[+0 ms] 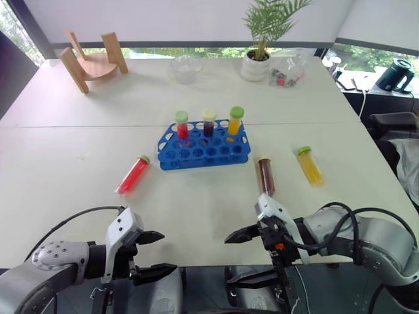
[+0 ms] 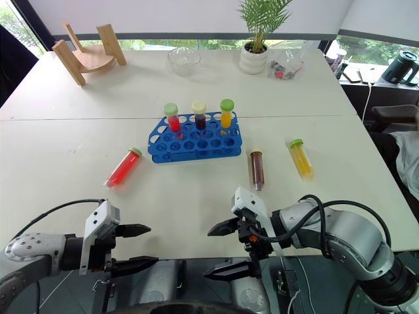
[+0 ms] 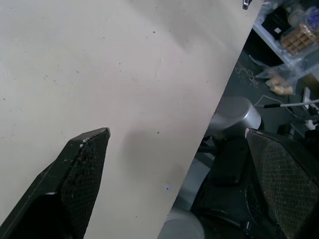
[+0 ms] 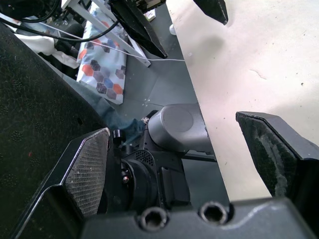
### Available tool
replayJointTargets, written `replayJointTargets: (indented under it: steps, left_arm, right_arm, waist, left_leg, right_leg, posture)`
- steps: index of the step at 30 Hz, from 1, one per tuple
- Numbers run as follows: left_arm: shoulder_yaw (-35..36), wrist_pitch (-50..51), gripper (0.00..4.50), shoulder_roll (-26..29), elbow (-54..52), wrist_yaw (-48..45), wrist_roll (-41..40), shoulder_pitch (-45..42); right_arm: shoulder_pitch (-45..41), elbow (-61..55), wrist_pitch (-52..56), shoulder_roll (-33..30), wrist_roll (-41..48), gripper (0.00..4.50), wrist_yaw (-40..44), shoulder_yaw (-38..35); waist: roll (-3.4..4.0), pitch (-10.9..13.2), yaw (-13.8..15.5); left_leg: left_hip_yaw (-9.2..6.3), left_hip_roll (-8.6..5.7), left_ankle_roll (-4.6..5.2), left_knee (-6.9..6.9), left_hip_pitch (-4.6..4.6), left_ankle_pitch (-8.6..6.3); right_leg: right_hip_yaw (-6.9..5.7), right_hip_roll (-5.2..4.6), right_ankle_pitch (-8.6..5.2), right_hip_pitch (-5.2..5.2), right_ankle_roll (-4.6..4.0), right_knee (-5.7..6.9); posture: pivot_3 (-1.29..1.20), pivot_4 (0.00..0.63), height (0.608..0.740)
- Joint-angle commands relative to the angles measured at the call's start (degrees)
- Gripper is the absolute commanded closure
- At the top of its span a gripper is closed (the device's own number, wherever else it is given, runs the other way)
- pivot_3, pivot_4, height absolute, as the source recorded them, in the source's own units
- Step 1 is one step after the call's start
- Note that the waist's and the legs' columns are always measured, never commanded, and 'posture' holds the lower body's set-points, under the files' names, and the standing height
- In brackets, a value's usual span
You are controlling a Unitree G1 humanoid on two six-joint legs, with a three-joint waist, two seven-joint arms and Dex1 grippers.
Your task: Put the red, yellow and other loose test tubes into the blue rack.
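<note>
Fingers [image 1: 157,252] spread at table [image 1: 65,196] edge | tubes well apart

bright blue rack [image 1: 204,152], red tube [image 1: 133,174], yellow tube [image 1: 309,167], white table [image 1: 78,150]

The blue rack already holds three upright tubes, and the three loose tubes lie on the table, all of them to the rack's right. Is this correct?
Not quite. The blue rack does hold three upright tubes, but only the dark brown tube and the yellow tube lie to its right. The red tube lies on the table to the rack's left, as the left eye view shows.
</note>
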Motion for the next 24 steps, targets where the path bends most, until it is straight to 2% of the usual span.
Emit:
replayJointTargets:
  steps: [1,17,19,21,24]
  left_arm:
    - [-1.11,-1.70,0.00,0.25,-1.19,-0.01,1.72,-0.51]
    - [-2.80,-1.39,0.00,-1.87,1.11,1.09,2.44,-4.45]
    - [-2.12,-0.68,0.00,-2.43,2.17,2.17,2.24,-6.02]
    - [0.27,1.94,0.00,-3.81,3.12,3.50,-1.93,-8.52]
    - [4.77,6.08,0.00,-3.12,5.26,3.72,-9.11,-15.39]
  right_arm:
    - [-0.26,-1.42,-1.21,-0.25,0.07,0.01,0.91,0.11]
    - [-2.62,0.81,-3.06,-0.03,-2.74,0.01,1.71,0.03]
    - [-5.68,1.56,-2.21,-0.04,-3.04,0.01,0.45,-1.27]
    - [-10.11,2.61,0.30,-0.13,-1.67,0.01,-1.42,-3.83]
    - [-22.75,10.80,9.50,0.54,7.48,0.01,-5.34,-11.87]
  waist:
    - [0.00,0.00,0.01]
    - [0.00,0.00,0.01]
    - [0.01,0.00,-0.02]
    - [0.01,0.00,-0.08]
    - [0.02,0.07,-0.12]
  left_leg:
    - [0.00,0.00,0.00,0.00,0.00,0.00]
    - [-0.01,0.00,0.00,0.01,0.00,0.00]
    - [-0.01,0.00,0.00,0.03,0.01,0.00]
    - [-0.01,0.00,0.00,0.05,0.01,0.00]
    - [-0.01,0.00,0.00,0.11,0.00,0.01]
  right_leg:
    - [0.00,0.00,0.00,0.00,0.00,0.00]
    - [-0.01,0.02,0.01,0.02,0.01,0.01]
    - [-0.01,0.02,0.01,0.02,0.01,0.01]
    - [0.00,0.02,0.02,0.03,0.01,0.02]
    - [0.00,0.02,0.04,0.01,0.03,0.12]
  posture:
    - [0.00,0.150,0.740]
    - [0.00,0.150,0.740]
    - [0.00,0.150,0.740]
    - [0.00,0.150,0.740]
    - [0.00,0.150,0.740]
